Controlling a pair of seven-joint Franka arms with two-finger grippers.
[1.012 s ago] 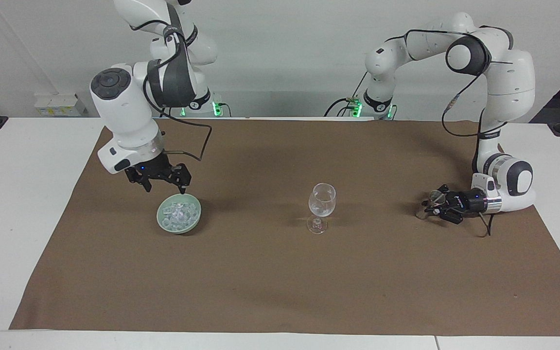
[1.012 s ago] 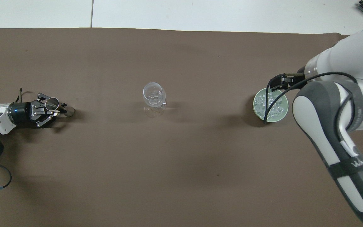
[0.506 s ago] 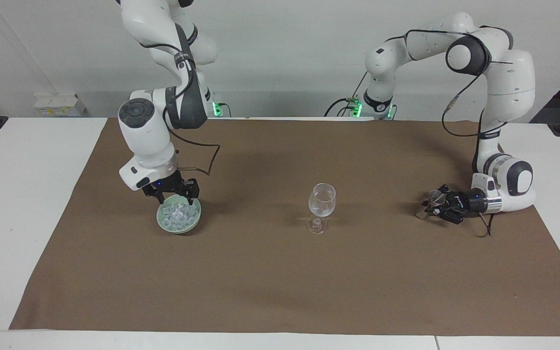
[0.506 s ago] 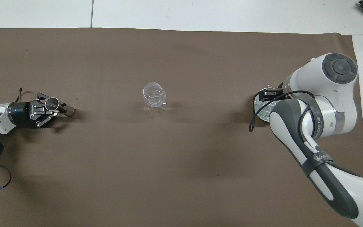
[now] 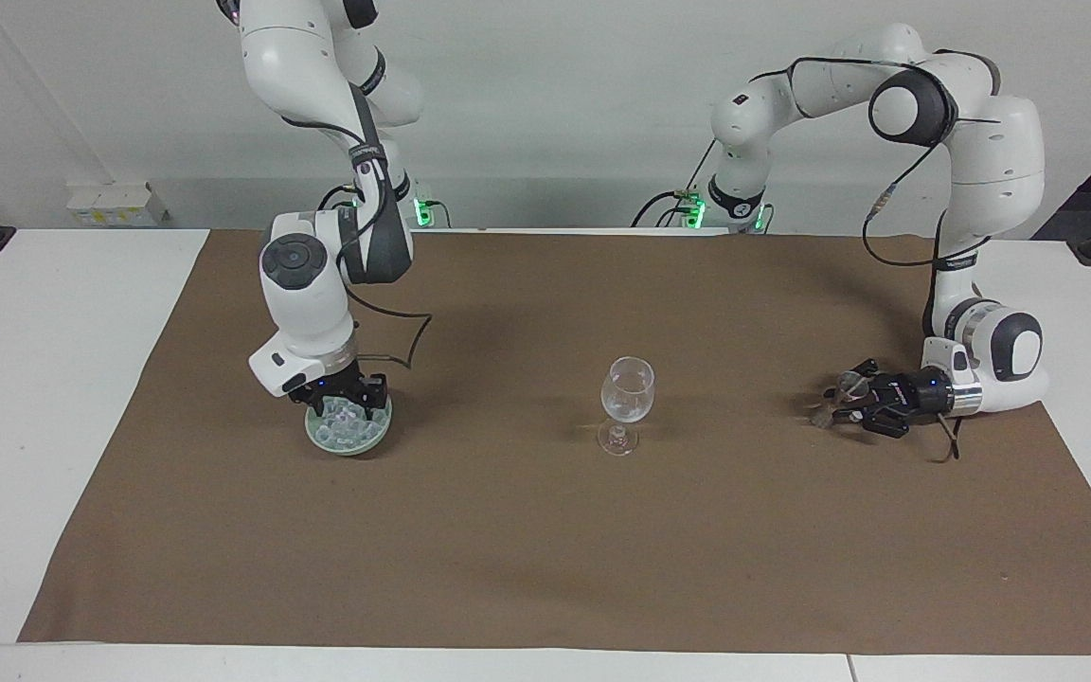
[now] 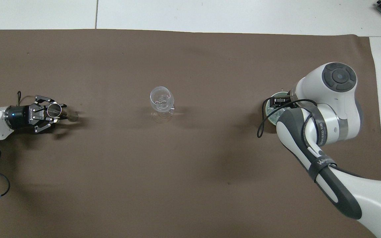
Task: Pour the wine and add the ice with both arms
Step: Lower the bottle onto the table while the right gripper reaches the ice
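I take the wine glass [image 5: 626,403] as my landmark; it stands upright near the middle of the brown mat [image 5: 545,530], with at most a little clear liquid in its bowl.

Toward the right arm's end of the surface from the glass sits a green bowl [image 5: 348,439] heaped with ice [image 5: 342,426]. The right gripper [image 5: 345,405] is down in this bowl, its tips among the chunks. Its jaws look parted, but I cannot tell whether a chunk sits between them. In the overhead view the arm's wrist covers most of the bowl [image 6: 271,114].

Toward the left arm's end from the glass, the left gripper [image 5: 850,405] lies low over the mat, pointing sideways at the glass. A small metal cup [image 6: 54,110] is on its side between the jaws, mouth up in the overhead view. I cannot tell whether the jaws grip it or stand loose around it.
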